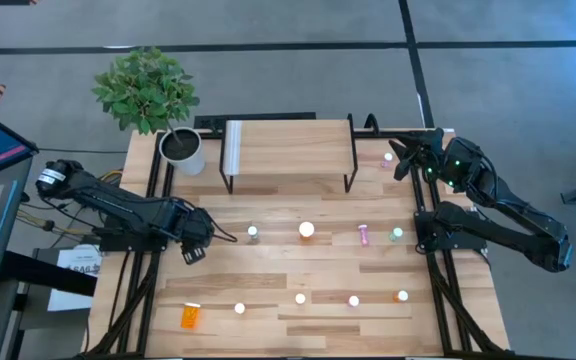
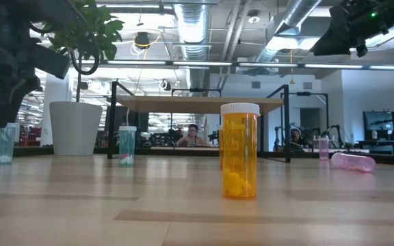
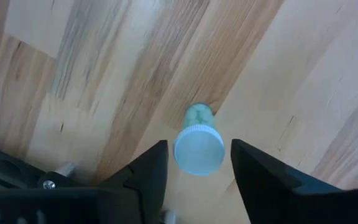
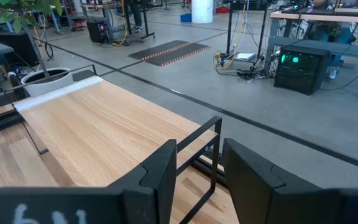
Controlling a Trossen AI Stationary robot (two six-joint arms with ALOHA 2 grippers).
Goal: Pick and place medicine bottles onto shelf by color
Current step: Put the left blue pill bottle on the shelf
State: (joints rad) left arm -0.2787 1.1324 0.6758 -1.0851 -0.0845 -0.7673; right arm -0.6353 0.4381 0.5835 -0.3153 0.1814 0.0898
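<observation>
Both left tool [image 3: 199,163] fingers flank teal bottle [image 3: 198,144].

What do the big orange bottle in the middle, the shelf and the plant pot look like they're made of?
Orange bottle: probably clear tinted plastic, glossy; pills show through the wall, and the ribbed cap is opaque white. Shelf: pale wood board with visible grain and a matte look, on thin black legs, likely metal. Plant pot: smooth white; ceramic or plastic, cannot tell which.

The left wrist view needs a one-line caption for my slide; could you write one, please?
Left gripper straddles an upright teal bottle on the wooden tabletop, fingers not yet touching it.
</observation>
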